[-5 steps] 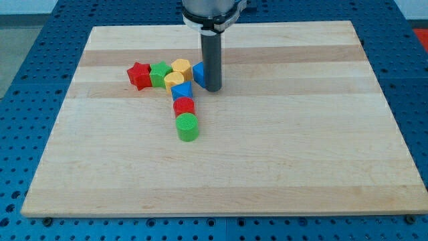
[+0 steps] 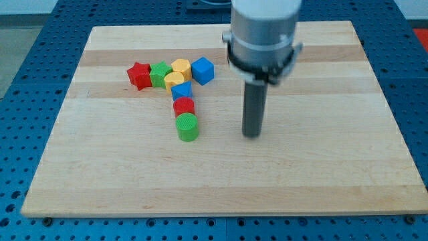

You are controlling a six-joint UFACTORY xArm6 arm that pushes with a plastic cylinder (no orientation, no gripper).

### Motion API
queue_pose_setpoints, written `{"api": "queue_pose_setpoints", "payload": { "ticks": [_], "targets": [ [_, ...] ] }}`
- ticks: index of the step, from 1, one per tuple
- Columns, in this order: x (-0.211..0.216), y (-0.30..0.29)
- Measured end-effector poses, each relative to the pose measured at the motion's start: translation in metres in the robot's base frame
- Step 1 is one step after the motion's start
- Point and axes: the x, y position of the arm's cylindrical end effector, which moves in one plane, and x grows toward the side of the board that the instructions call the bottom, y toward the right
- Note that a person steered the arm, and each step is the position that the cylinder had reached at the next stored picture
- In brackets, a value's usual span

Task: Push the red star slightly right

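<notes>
The red star (image 2: 139, 75) lies at the left end of a cluster of blocks on the wooden board (image 2: 301, 167). To its right touch a green star-like block (image 2: 159, 73), two yellow blocks (image 2: 180, 67) (image 2: 173, 81) and a blue cube (image 2: 202, 70). Below them run a blue block (image 2: 181, 92), a red cylinder (image 2: 184, 106) and a green cylinder (image 2: 188, 126). My tip (image 2: 251, 134) stands well to the right of the cluster, level with the green cylinder, touching no block.
The board's edges are bordered by a blue perforated table (image 2: 27, 100) on all sides. The arm's grey body (image 2: 262, 33) hangs over the board's upper middle.
My tip moved away from beside the blue cube, to the right and toward the view's bottom. The blue cube is now fully visible. The blocks have not moved.
</notes>
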Motion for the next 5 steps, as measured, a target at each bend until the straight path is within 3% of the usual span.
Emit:
{"api": "queue_pose_setpoints", "payload": {
  "ticks": [1, 2, 3, 5],
  "targets": [
    [0.064, -0.032],
    [0.064, -0.122],
    [0.032, -0.211],
    [-0.091, -0.273]
  ]
}}
